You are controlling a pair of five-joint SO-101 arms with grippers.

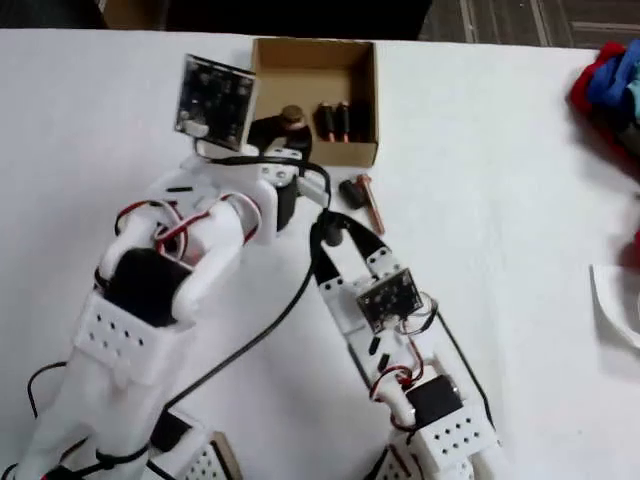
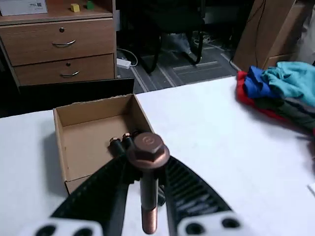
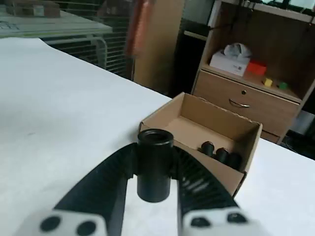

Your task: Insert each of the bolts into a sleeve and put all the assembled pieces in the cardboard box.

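Note:
The cardboard box (image 1: pixel 365 95) stands at the back middle of the table, with three bolt-and-sleeve pieces (image 1: pixel 333 120) inside, also in the left wrist view (image 2: pixel 120 141) and the right wrist view (image 3: pixel 219 152). My left gripper (image 2: pixel 147 172) is shut on a copper bolt (image 2: pixel 147 152), held upright with its hex head up, at the box's near left corner (image 1: pixel 290 118). My right gripper (image 3: pixel 154 169) is shut on a black sleeve (image 3: pixel 155 147), open end up, a little in front of the box (image 1: pixel 328 232). A loose bolt (image 1: pixel 372 205) and a black sleeve (image 1: pixel 350 192) lie between them.
A pile of red and blue cloth (image 1: pixel 605 75) lies at the table's far right. A white curved object (image 1: pixel 612 305) sits at the right edge. A black cable (image 1: pixel 270 330) runs across the table between the arms. A chest of drawers (image 2: pixel 61 46) stands beyond the table.

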